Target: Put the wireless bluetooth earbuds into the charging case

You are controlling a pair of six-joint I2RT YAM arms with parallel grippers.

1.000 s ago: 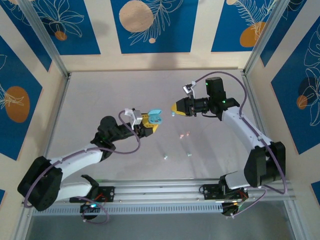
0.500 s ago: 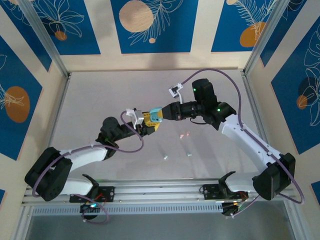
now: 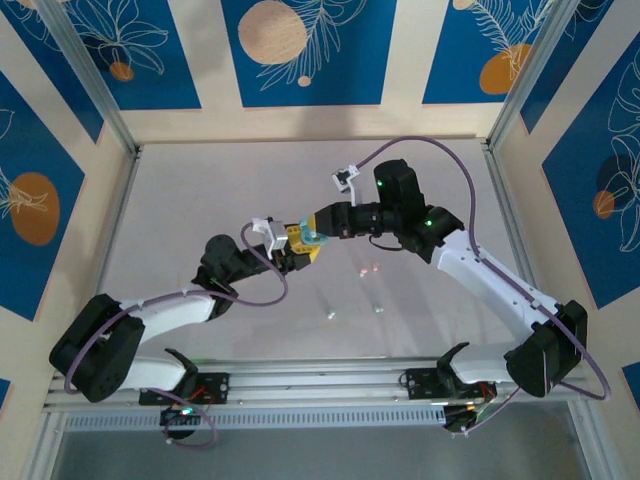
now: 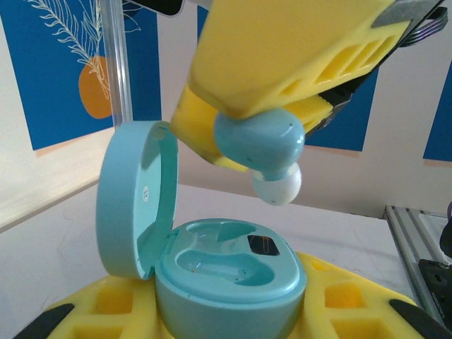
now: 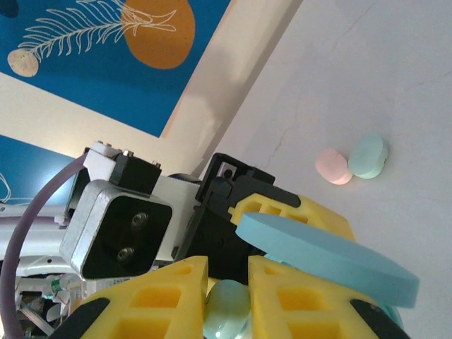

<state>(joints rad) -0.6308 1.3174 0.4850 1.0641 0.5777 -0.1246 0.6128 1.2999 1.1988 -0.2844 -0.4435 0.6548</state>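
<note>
My left gripper [image 3: 300, 247] is shut on the base of a mint-blue charging case [image 4: 229, 282]. The case's lid [image 4: 134, 198] stands open and both moulded wells are empty. My right gripper [image 3: 318, 223] is shut on a mint earbud [image 4: 260, 141], whose white tip [image 4: 277, 185] hangs a little above the case's right well without touching it. From the right wrist, the earbud [image 5: 227, 311] sits pinched between the yellow fingers [image 5: 148, 296], with the case lid [image 5: 325, 258] just beyond them.
Loose buds lie on the table in front of the grippers: a pink pair [image 3: 367, 270] and two pale ones [image 3: 330, 314] [image 3: 378, 309]. A small pink piece [image 5: 332, 166] and a mint one [image 5: 369, 155] lie side by side. Patterned walls enclose the table.
My right arm has swung left, carrying the earbud from apart to directly over the open case. My left gripper, holding the case, has shifted only slightly.
</note>
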